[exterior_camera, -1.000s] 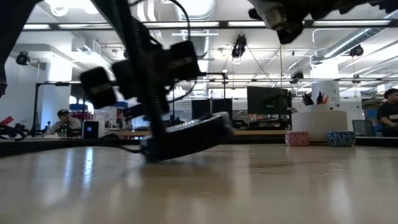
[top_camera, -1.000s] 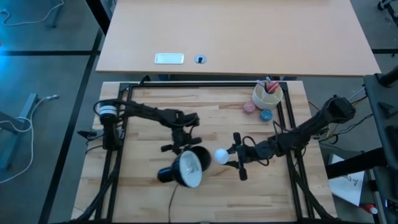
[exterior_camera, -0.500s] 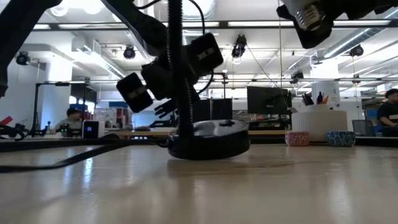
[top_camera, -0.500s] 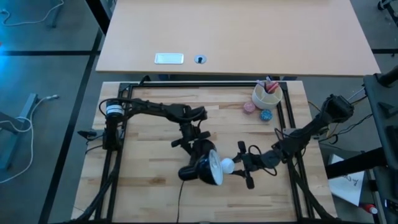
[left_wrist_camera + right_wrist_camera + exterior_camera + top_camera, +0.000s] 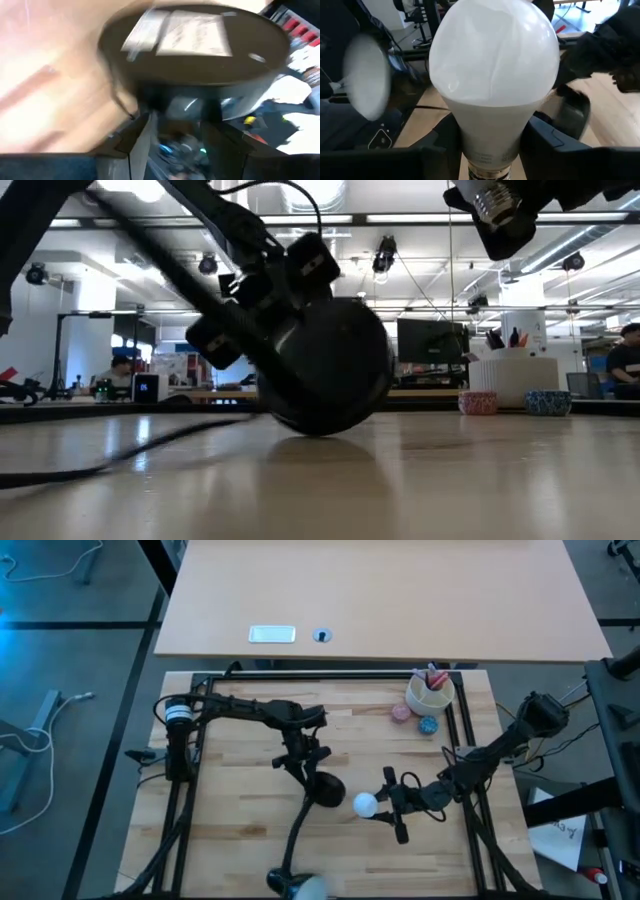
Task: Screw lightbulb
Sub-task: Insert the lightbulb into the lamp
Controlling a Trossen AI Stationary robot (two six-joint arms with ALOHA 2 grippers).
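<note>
The white lightbulb (image 5: 365, 804) is in my right gripper (image 5: 383, 806), right of the table's middle and clear of the wood; it fills the right wrist view (image 5: 492, 75). In the low view its metal screw end (image 5: 494, 204) shows at the top. The black desk lamp has toppled. Its round base (image 5: 325, 788) stands on its rim (image 5: 322, 370), its arm (image 5: 297, 835) runs toward the near edge, and its shade (image 5: 298, 887) lies there. My left gripper (image 5: 303, 760) is part open at the base's far side. My left gripper has let go of the lamp and is at the far edge of its base (image 5: 185, 107), coming level from the far side. The base is tipped up on its rim, its labelled underside (image 5: 192, 35) toward the gripper. My right gripper pinches the bulb's narrow neck (image 5: 490, 145) between its two fingers (image 5: 442, 147), coming level from the table's right. The bulb lies level, globe toward the lamp base, lifted clear of the table.
A cream cup of pens (image 5: 430, 692) and small pink (image 5: 401, 712) and blue (image 5: 428, 725) balls stand at the back right. A black frame rail (image 5: 330, 678) borders the work area. Bare wood lies left of the lamp.
The lamp has fallen over: its shade, which was up beside the bulb, has swung down to the near edge, and its base has tipped from flat onto its rim. My left gripper has stayed at the base. My right gripper moved slightly toward the near edge with the bulb, then held.
</note>
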